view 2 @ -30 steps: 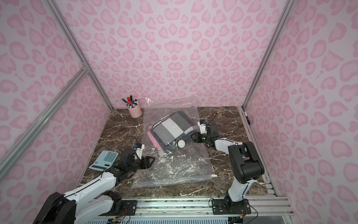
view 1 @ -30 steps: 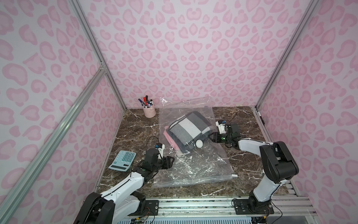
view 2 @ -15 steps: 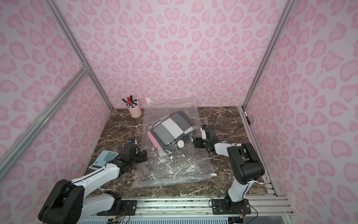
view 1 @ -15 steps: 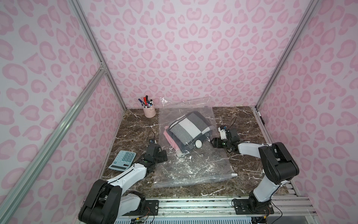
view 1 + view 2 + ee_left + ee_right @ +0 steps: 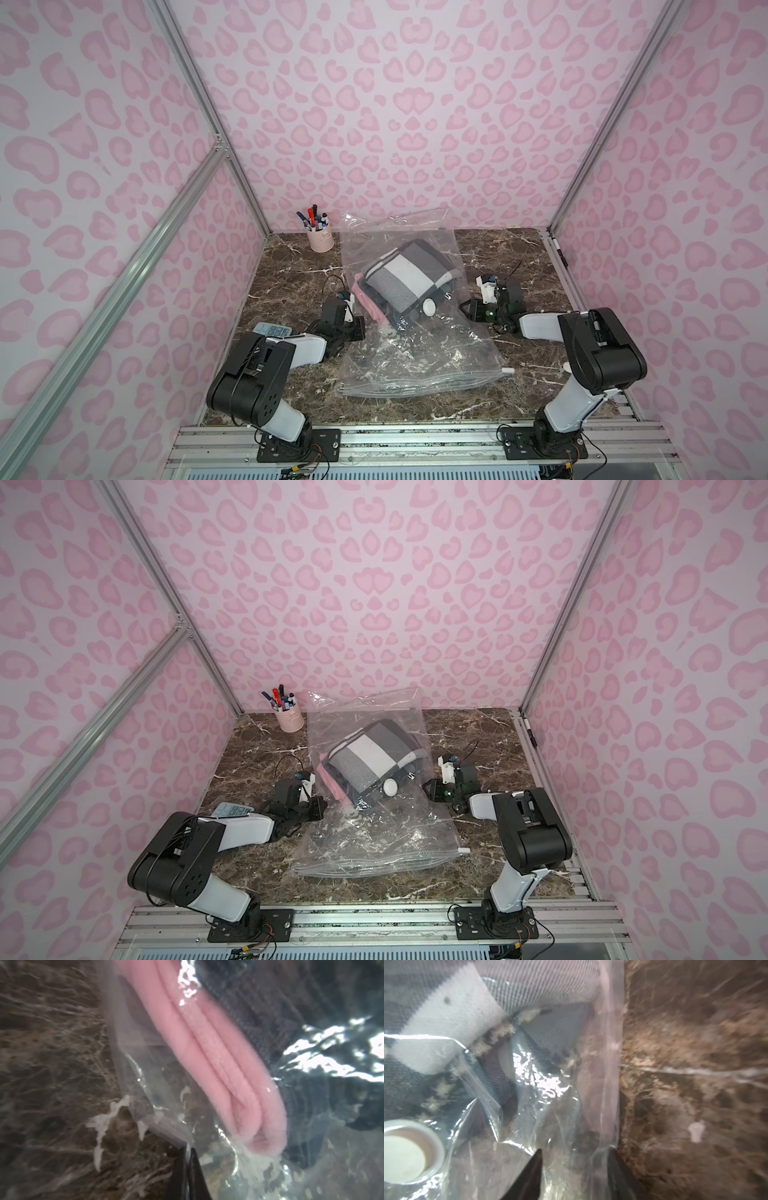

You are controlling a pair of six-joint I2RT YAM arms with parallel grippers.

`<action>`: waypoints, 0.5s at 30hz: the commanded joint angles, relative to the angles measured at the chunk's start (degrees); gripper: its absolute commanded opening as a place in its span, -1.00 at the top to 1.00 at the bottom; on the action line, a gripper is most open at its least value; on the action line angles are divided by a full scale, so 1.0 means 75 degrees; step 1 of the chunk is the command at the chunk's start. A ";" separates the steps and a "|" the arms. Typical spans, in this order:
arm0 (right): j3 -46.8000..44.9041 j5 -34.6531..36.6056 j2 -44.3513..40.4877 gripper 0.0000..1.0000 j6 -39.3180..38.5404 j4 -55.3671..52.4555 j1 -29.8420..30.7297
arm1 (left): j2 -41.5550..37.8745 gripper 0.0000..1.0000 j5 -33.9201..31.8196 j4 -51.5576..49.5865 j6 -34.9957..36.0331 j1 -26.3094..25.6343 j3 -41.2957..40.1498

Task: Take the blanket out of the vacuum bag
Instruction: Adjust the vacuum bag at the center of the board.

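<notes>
Left gripper (image 5: 188,1154) pinched the vacuum bag (image 5: 415,361) edge; right gripper (image 5: 575,1152) straddled the opposite edge, jaws about half open, which I needed closed first

Both top views high above table (image 5: 291,270), wrist views close on vacuum bag (image 5: 145,1076)

- My left gripper (image 5: 188,1153) is clamped on the clear crinkly plastic vacuum bag's (image 5: 145,1076) edge.
- Inside lies a folded pink and dark-grey blanket (image 5: 220,1064).
</notes>
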 commanded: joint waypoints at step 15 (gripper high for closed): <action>0.2379 -0.0567 0.0926 1.00 -0.1058 -0.1825 0.0298 | -0.1756 0.91 -0.0671 -0.3437 -0.1451 -0.3517 0.0162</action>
